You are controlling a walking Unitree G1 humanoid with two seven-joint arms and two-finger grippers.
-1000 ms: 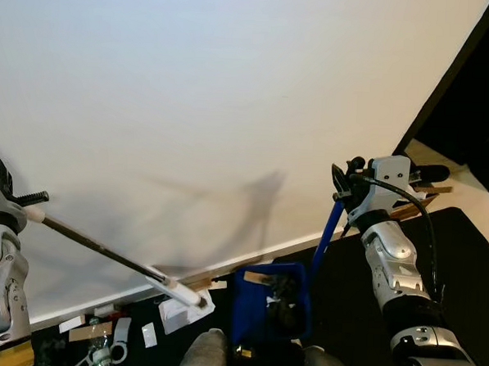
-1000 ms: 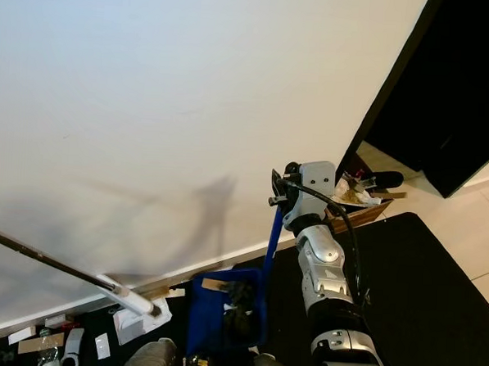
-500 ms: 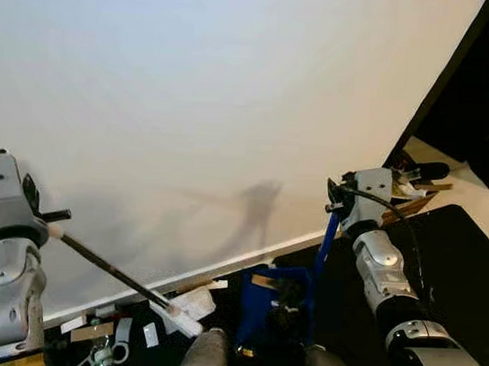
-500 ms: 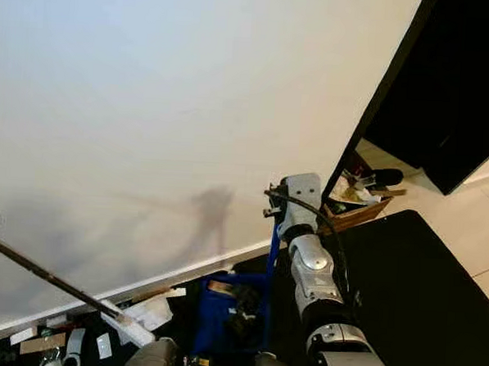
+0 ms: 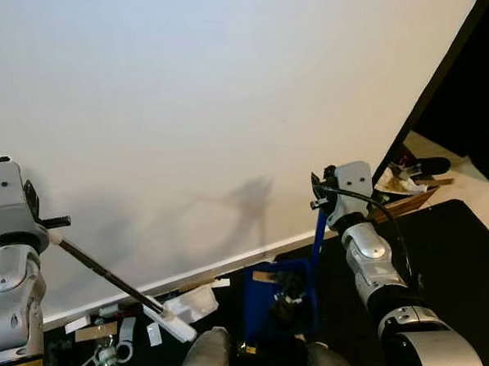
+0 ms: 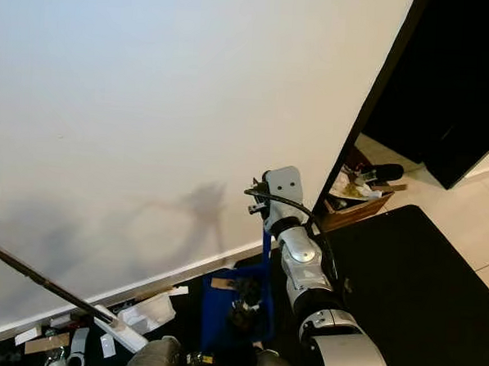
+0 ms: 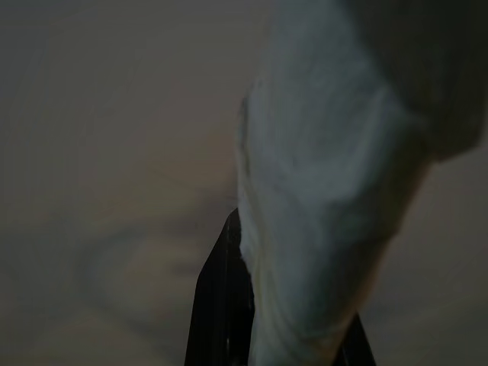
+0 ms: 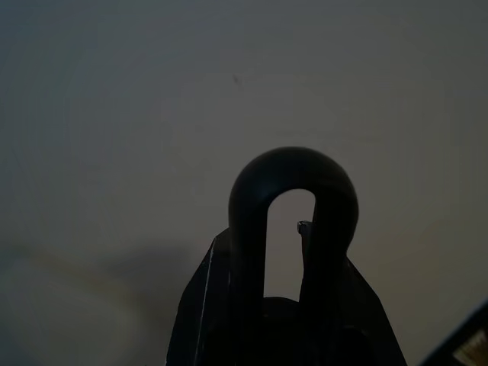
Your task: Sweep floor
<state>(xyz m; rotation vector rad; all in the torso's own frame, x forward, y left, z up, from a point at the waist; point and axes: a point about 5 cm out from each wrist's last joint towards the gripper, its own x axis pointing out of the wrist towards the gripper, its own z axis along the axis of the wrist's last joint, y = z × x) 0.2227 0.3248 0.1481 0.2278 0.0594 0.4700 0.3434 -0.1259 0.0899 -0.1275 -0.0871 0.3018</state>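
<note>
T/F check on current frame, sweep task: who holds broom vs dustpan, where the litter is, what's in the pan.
1. The left gripper holds the broom by its handle end. True.
2. The right gripper holds a red dustpan. False: the dustpan is blue, held by its upright handle.
3. The dustpan is empty. False: dark debris and a brown scrap lie in it.
4. Litter lies on the dark floor near the baseboard, on the robot's left. True.
5. The broom head rests inside the dustpan. False: it is on the floor, left of the pan.
</note>
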